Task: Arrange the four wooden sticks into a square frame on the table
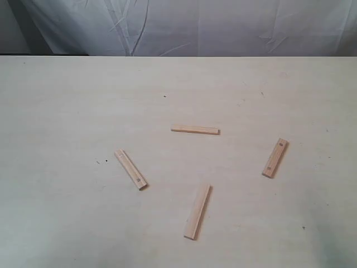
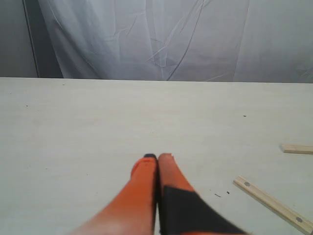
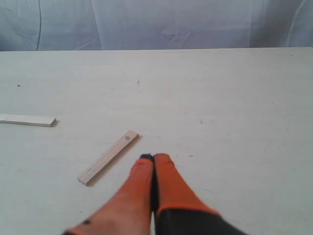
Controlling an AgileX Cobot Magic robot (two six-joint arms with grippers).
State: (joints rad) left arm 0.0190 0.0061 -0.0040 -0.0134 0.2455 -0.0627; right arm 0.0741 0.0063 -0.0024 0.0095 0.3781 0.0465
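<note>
- Four wooden sticks lie flat and loose on the table (image 1: 67,100), none touching another: far stick (image 1: 195,130), left stick (image 1: 131,169), near stick (image 1: 197,211), right stick (image 1: 275,158).
- They form a rough ring round a bare middle patch. The far stick runs almost level across the exterior view and the other three slant at their own angles. No ends meet or overlap, so I judge the square frame not begun.
- The left and right sticks show small dark dots near their ends. The far and near sticks look plain from here.
- Left gripper (image 2: 157,157): orange fingers pressed together with nothing between them, over bare table. The left stick (image 2: 273,204) lies near it, off to one side and apart. One end of the far stick (image 2: 297,149) shows beyond, at the picture's edge.
- Right gripper (image 3: 154,157): also closed up and empty. The right stick (image 3: 108,157) lies just beside its tips, not touching. The far stick (image 3: 28,120) is well apart.
- Neither arm shows in the exterior view. My guess is both sit back from the work, each nearest the stick on its own side, which would split the job sensibly.
- Judgement: the jaws must open before any pick. The slats are thin and flat on a smooth top, so pinch across the narrow width. A low or skewed approach may push a stick instead of lifting it.
</note>
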